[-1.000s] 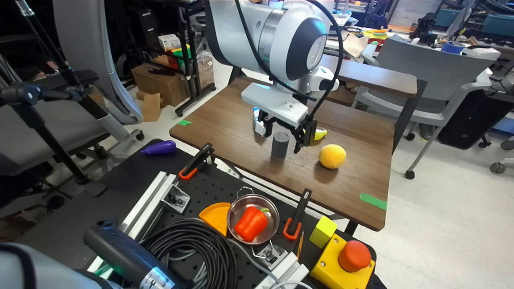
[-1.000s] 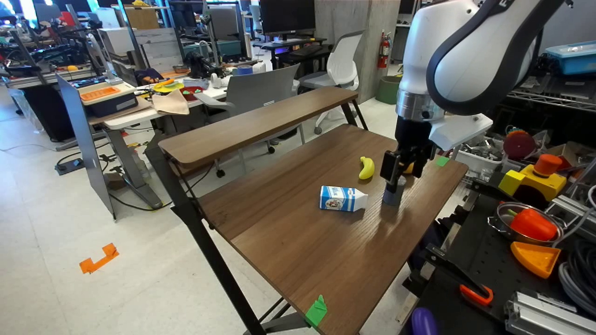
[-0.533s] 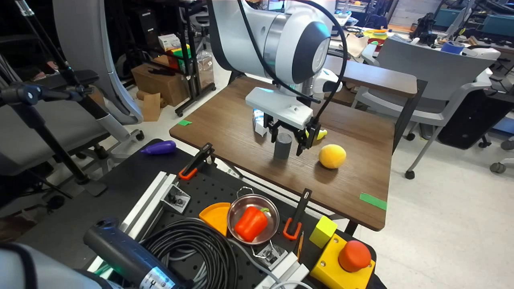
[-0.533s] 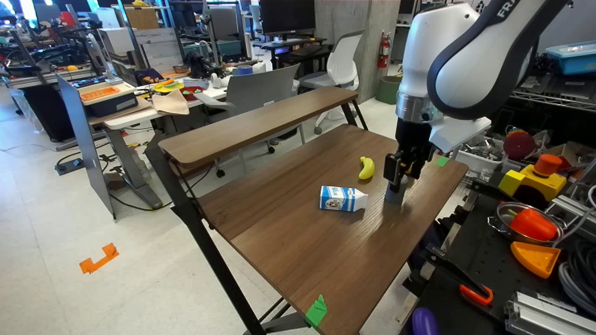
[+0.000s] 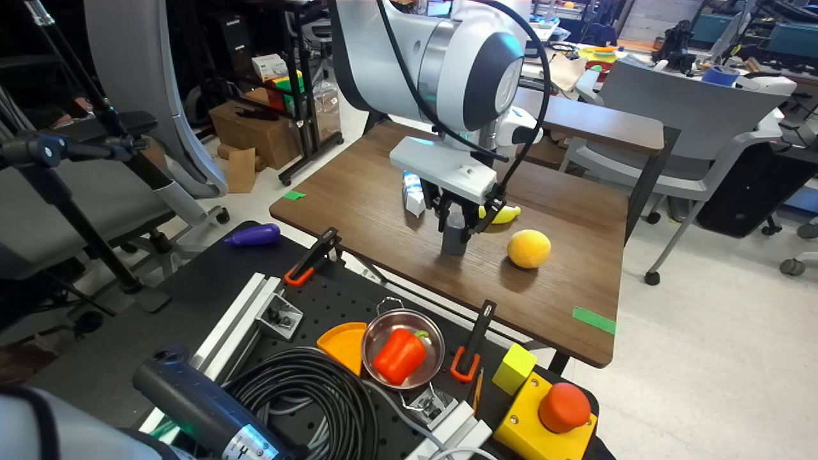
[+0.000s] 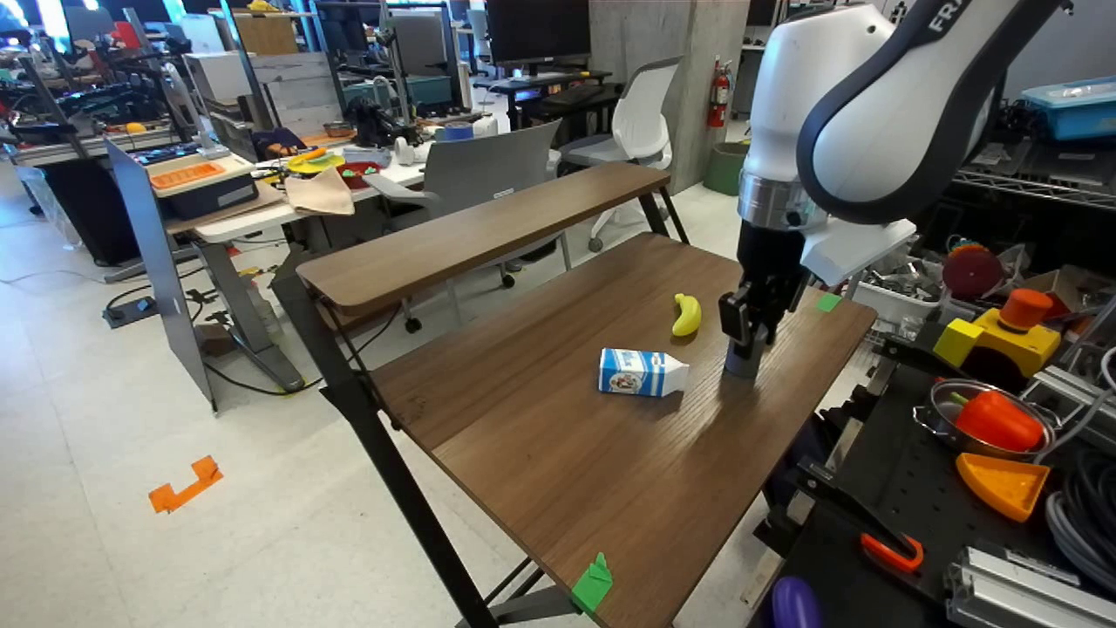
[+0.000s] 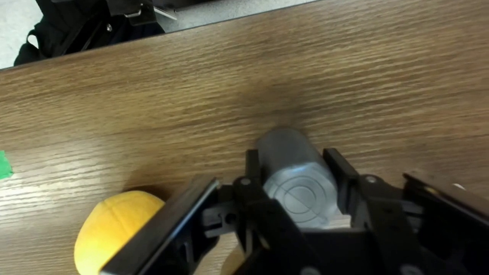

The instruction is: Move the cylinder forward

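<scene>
The dark grey cylinder [image 7: 300, 193] stands upright on the brown table, between the two black fingers of my gripper [image 7: 293, 164]. Both fingers press against its sides in the wrist view, so the grip is shut on it. Its round top with ring marks faces the camera. In an exterior view the cylinder [image 5: 454, 241] shows its lower part below the gripper [image 5: 455, 225], its base at table level. Fingers cover part of the cylinder [image 6: 743, 361] in an exterior view, where the gripper [image 6: 751, 331] reaches down from above.
A yellow ball [image 5: 529, 248] sits close beside the gripper. Nearby lie a toy banana [image 6: 687, 315] and a blue-and-white carton [image 6: 642, 372]. The table [image 6: 558, 453] has an edge near the cylinder; beyond it, a black cart holds a pot [image 5: 432, 322] and clamps.
My gripper's fingers have come together from wide apart onto the cylinder. In an exterior view, cylinder and gripper have shifted slightly toward the yellow ball over the last second.
</scene>
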Controlling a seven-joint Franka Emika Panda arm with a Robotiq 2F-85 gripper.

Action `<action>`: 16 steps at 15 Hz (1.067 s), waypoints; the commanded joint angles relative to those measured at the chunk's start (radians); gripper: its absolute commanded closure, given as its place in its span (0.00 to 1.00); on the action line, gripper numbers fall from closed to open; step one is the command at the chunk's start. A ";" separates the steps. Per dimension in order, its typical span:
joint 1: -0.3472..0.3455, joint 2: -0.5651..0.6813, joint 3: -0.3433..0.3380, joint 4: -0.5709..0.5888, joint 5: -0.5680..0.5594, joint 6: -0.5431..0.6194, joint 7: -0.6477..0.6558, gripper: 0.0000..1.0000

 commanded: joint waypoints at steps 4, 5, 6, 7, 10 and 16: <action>-0.025 -0.179 0.024 -0.049 0.024 -0.033 -0.031 0.81; -0.037 -0.216 0.036 -0.054 0.040 -0.046 -0.045 0.81; -0.047 -0.245 0.047 -0.053 0.057 -0.056 -0.058 0.81; -0.059 -0.269 0.060 -0.041 0.083 -0.075 -0.071 0.81; -0.078 -0.308 0.080 0.013 0.169 -0.128 -0.098 0.81; -0.092 -0.290 0.081 0.192 0.320 -0.286 -0.083 0.81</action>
